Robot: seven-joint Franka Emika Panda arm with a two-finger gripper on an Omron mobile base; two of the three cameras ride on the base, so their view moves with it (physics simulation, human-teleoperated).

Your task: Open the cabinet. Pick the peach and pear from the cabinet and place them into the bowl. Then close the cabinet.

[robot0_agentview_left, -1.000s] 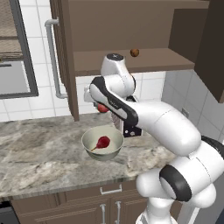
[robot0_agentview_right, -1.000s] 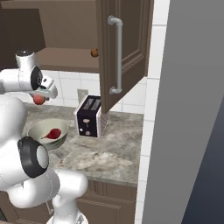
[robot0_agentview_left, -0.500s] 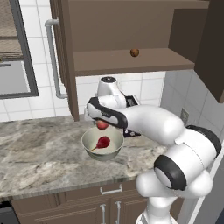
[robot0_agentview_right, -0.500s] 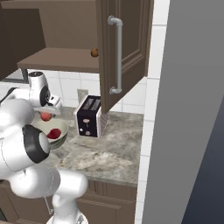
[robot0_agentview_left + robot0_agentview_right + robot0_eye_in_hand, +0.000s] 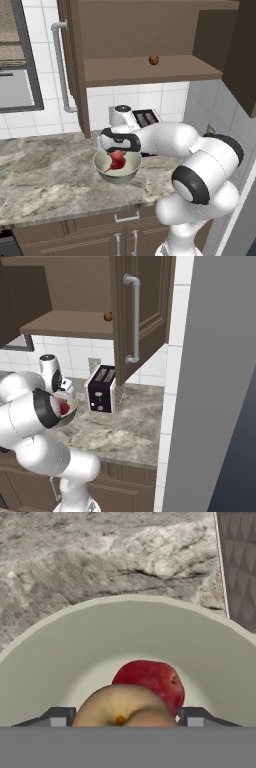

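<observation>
Gripping the peach (image 5: 122,706) between widely spread jaws, the gripper (image 5: 122,717) hangs just above the bowl (image 5: 60,657), a dark fingertip (image 5: 59,716) showing on each side of the fruit. Right beneath the peach, the red pear (image 5: 155,679) lies inside the bowl. The bowl sits on the marbled counter (image 5: 45,175), near the toaster (image 5: 101,389), which stands by the tiled wall. Above them the cabinet (image 5: 145,35) stands open, both doors swung out, with their long silver handles (image 5: 135,318) showing. On its shelf a small dark brown fruit (image 5: 154,60) rests set back from the front edge.
</observation>
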